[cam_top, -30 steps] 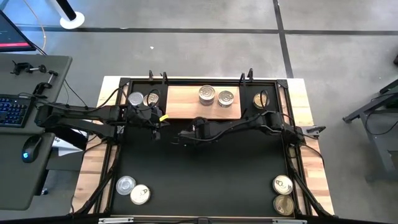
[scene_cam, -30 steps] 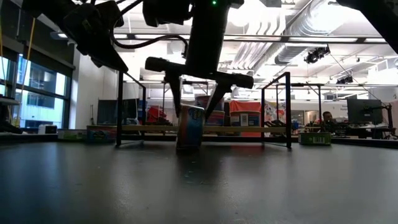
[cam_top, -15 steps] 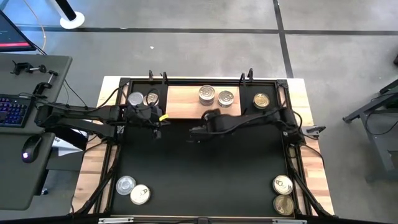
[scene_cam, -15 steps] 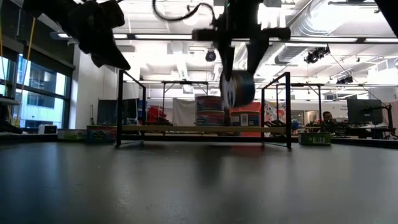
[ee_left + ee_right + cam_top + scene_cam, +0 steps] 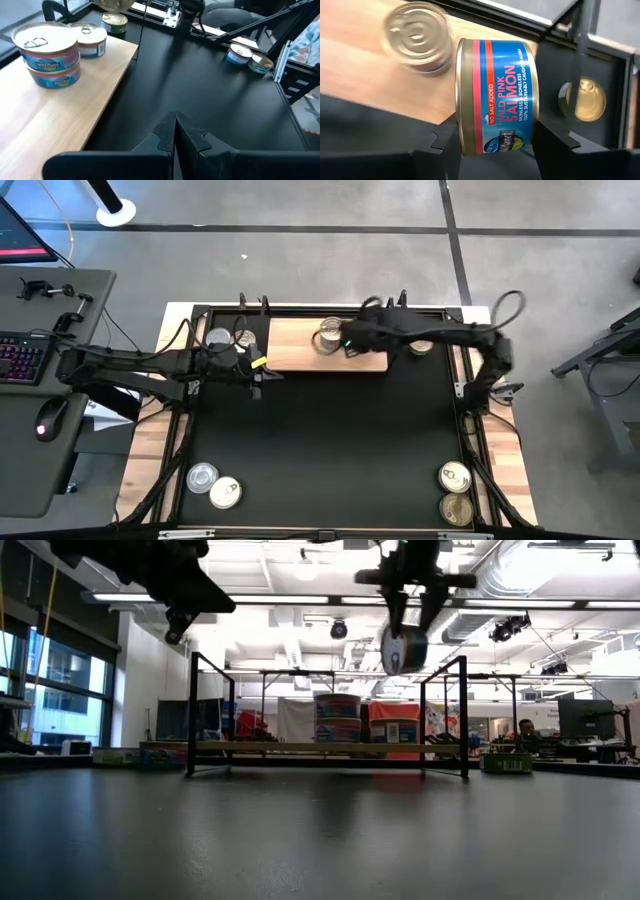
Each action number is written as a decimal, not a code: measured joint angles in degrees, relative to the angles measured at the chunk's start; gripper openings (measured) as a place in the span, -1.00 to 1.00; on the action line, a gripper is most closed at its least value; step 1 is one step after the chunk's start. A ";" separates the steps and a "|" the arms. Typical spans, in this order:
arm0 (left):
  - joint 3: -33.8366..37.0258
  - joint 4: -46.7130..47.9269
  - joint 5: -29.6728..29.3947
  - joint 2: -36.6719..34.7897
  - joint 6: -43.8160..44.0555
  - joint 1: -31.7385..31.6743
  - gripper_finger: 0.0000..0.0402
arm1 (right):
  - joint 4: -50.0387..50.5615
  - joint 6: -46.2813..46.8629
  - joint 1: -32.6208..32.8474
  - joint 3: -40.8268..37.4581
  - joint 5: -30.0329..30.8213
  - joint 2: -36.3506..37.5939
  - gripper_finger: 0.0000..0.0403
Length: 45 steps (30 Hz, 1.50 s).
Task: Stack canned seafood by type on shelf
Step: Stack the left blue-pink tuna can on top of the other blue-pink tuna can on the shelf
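Note:
The shelf (image 5: 300, 350) is a pale wood board at the far edge of the black mat (image 5: 320, 440). On it stand a stack of two tins (image 5: 47, 55) and a single tin (image 5: 90, 40). My right gripper (image 5: 347, 342) hangs high above the shelf, shut on a blue and red salmon tin (image 5: 497, 95), which also shows in the low view (image 5: 403, 648). A gold-lidded tin (image 5: 587, 100) sits to the right of the shelf. My left gripper (image 5: 175, 135) waits shut over the mat by the shelf's left end. My right gripper pinches the salmon tin between its two fingers, one on each flat end (image 5: 461, 127) (image 5: 536, 125). The fingers (image 5: 445, 142) come from above, slanting down. The tin is turned on its side with its label wall toward the camera, lifted clear above the shelf.
Two tins (image 5: 230, 338) stand left of the shelf. Two more (image 5: 213, 485) lie at the mat's near left corner and two (image 5: 456, 492) at its near right. A black frame with upright posts (image 5: 192, 715) rings the mat. The mat's middle is bare.
My right gripper has lifted the salmon tin from the middle of the mat, where it stood on its edge. It has carried the tin up and toward the far right, over the shelf, rolling as it went. My left gripper has tipped upward a little.

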<state>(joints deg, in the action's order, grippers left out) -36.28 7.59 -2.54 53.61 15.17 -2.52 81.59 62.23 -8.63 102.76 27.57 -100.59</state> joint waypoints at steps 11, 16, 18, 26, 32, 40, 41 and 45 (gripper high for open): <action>-0.06 -9.56 0.57 5.79 3.07 0.00 -1.00 | -32.97 -3.98 -14.35 -28.71 -16.35 18.68 -0.16; -0.06 -21.12 2.19 12.27 4.04 0.00 -1.00 | -36.27 -6.59 -15.48 -28.84 -19.73 18.42 -0.16; -0.08 -22.81 2.34 14.40 5.46 0.00 -1.00 | -37.96 -9.36 -15.46 -26.54 -20.09 18.52 -0.16; -0.08 -24.87 2.42 18.79 8.67 0.00 -1.00 | -17.07 -14.60 -15.46 -19.38 -12.85 25.28 -0.16; -0.65 -29.52 2.55 20.47 7.16 -0.56 -1.00 | -11.93 -8.62 -15.73 -28.58 -11.30 36.05 -0.16; -4.70 -29.74 5.45 23.55 5.26 -1.16 -1.00 | -21.92 -0.26 -15.76 -46.49 -7.14 46.26 -0.16; -5.03 -29.75 5.46 23.84 5.28 -1.16 -1.00 | -25.65 -0.32 -15.75 -48.83 -7.15 46.79 -0.16; -5.11 -29.67 7.40 23.90 7.25 -1.13 -1.00 | -42.16 -1.34 -17.27 -57.69 -7.59 47.25 -0.16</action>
<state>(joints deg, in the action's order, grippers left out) -41.39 -22.09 4.86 77.52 22.42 -3.66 39.43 60.89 -25.90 45.07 19.98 -53.34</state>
